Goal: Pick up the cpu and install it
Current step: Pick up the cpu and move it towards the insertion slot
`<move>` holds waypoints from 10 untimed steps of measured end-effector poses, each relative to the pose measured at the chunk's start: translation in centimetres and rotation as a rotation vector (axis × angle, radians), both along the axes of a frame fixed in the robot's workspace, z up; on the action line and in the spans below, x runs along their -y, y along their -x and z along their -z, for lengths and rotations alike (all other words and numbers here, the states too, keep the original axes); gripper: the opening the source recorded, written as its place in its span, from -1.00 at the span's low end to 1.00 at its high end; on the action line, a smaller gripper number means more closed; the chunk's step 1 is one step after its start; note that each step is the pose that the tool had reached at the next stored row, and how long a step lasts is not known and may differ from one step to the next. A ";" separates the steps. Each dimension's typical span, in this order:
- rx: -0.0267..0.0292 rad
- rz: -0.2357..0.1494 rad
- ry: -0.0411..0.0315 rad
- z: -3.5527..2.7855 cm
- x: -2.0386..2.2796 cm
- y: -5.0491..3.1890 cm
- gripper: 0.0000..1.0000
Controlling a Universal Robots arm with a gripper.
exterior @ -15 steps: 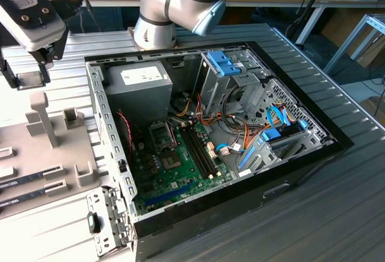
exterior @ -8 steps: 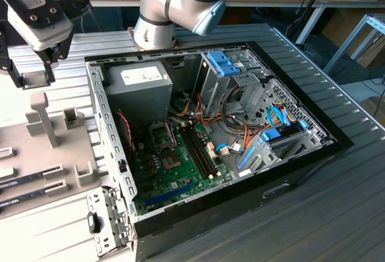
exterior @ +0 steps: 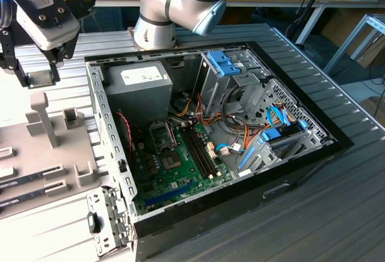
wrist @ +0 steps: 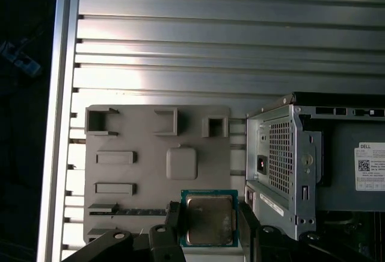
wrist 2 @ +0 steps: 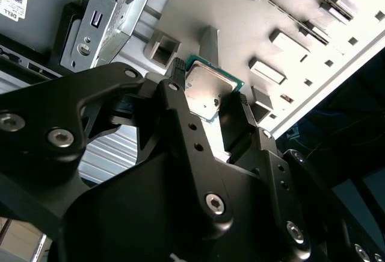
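The cpu (wrist: 209, 218) is a small square chip with a silver-grey top and a thin green rim. My gripper (wrist: 209, 229) is shut on it, one black finger on each side. In the second wrist view the cpu (wrist 2: 207, 86) sits between the fingers (wrist 2: 180, 111) of the gripper (wrist 2: 207, 102). In the exterior view the gripper (exterior: 41, 80) hangs at the far left with the cpu (exterior: 41, 79), above the grey holder plate (exterior: 48, 153) and well outside the computer case. The green motherboard (exterior: 177, 168) lies inside the case, with its socket (exterior: 161, 134) near the board's far end.
The open black computer case (exterior: 301, 159) holds a grey power supply (exterior: 138, 87), drive cages with blue clips (exterior: 225, 63) and cable bundles (exterior: 240, 135). The holder plate (wrist: 156, 153) has raised blocks and slots. Ribbed aluminium tabletop (wrist: 228, 45) surrounds it.
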State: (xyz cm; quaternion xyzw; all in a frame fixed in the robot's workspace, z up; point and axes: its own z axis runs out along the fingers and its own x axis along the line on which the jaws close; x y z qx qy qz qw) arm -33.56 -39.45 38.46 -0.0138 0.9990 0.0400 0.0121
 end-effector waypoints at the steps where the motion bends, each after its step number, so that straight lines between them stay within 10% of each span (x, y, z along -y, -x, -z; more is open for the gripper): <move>1: 0.0000 0.000 0.0000 0.00 0.00 -0.08 -0.05; 10: -0.0001 0.000 0.0001 0.00 0.00 -0.93 -0.05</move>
